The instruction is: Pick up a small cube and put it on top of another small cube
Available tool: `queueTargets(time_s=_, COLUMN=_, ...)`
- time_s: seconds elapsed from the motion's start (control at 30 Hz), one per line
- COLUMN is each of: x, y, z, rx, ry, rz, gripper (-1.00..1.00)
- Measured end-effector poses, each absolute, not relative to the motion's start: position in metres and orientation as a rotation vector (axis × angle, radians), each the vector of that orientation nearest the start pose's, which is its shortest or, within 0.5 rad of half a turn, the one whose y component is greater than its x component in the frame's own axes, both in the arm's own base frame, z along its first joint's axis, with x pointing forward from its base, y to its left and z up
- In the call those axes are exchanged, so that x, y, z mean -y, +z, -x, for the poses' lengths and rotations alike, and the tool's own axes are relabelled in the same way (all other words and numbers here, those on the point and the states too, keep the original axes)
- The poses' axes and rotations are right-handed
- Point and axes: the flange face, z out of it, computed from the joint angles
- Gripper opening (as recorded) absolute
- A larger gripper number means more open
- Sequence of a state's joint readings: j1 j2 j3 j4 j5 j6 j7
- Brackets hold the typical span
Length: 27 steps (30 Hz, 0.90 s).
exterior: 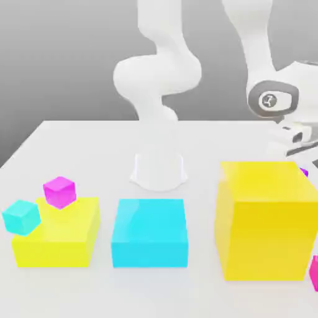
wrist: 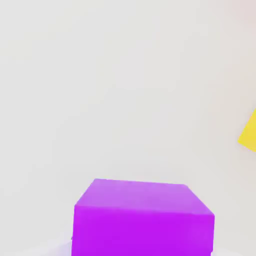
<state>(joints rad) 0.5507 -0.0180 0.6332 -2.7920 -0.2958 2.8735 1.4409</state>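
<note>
The small cube (wrist: 142, 217), violet-purple, sits close up right at the hand in the hand view. In the exterior view only a sliver of this small cube (exterior: 304, 171) peeks out behind the big yellow cube (exterior: 267, 217). My gripper (exterior: 298, 149) reaches down behind that yellow cube at the exterior view's right and is shut on the small cube, its fingertips hidden. The other small cube (exterior: 59, 191), bright magenta, rests on a flat yellow block (exterior: 59, 236) at the exterior view's left.
A small cyan cube (exterior: 21, 217) leans at the flat yellow block's left side. A cyan block (exterior: 149, 232) stands in the middle front. A hot-pink small cube (exterior: 315, 273) lies at the right edge. The arm's white base (exterior: 159, 168) stands behind.
</note>
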Motion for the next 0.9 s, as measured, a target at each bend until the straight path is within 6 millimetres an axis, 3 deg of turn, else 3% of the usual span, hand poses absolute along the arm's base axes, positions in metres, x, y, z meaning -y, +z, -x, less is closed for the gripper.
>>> queueTargets(time_s=0.2, x=-0.381, y=0.242, z=-0.086, rx=0.816, ry=-0.339, rz=2.931, gripper=-1.00)
queueTargets(time_s=0.27, x=-0.381, y=0.249, z=-0.094, rx=0.958, ry=-0.390, rz=2.894, gripper=-1.00)
queueTargets(time_s=0.37, x=-0.379, y=0.262, z=-0.118, rx=1.119, ry=-0.463, rz=2.855, gripper=-1.00)
queueTargets(time_s=0.6, x=-0.357, y=0.296, z=-0.197, rx=1.383, ry=-0.613, rz=2.827, gripper=-1.00)
queueTargets(time_s=0.87, x=-0.305, y=0.338, z=-0.283, rx=1.676, ry=-0.725, rz=2.826, gripper=-1.00)
queueTargets(time_s=0.9, x=-0.292, y=0.341, z=-0.298, rx=1.632, ry=-0.716, rz=2.869, gripper=-1.00)
